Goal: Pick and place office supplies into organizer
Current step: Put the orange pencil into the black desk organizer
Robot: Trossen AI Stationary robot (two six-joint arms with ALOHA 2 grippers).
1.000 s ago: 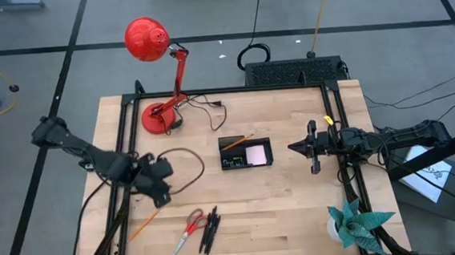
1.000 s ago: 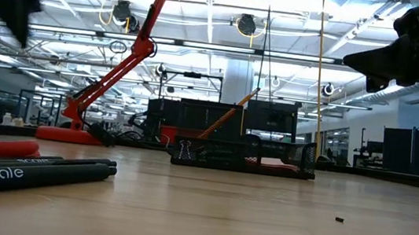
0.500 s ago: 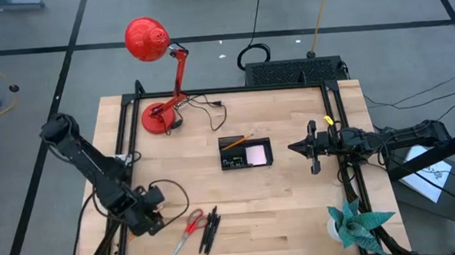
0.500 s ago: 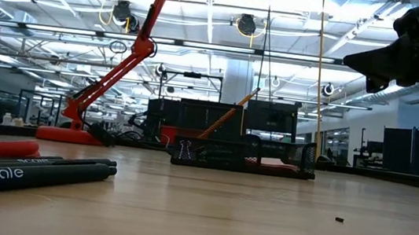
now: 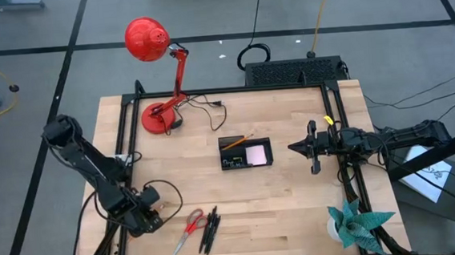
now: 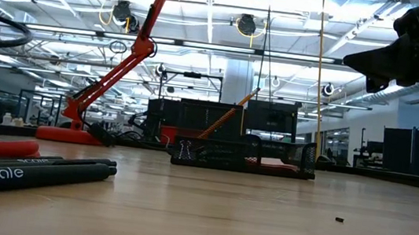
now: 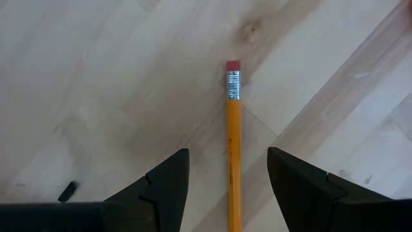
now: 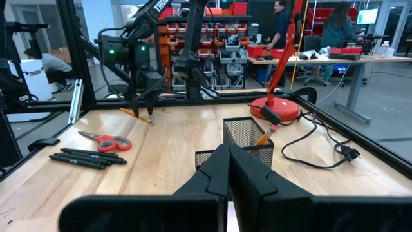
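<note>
Orange wooden pencil point(image 7: 234, 154) lies near the table's front-left corner, between the spread fingers of the left gripper point(image 7: 228, 183). Red-handled scissors point(image 5: 188, 228) and black pens point(image 5: 210, 230) lie by the front edge. Black mesh organizer point(image 5: 245, 153) sits mid-table. Right gripper point(image 5: 295, 148) hovers near the right edge, fingers pressed together.

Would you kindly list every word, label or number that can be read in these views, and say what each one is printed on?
"scale": white lettering on the black pens lying on the table, in the low view.
White lettering on the left arm, in the right wrist view: too blurred to read.
Nothing else legible; the pencil shows no print.
</note>
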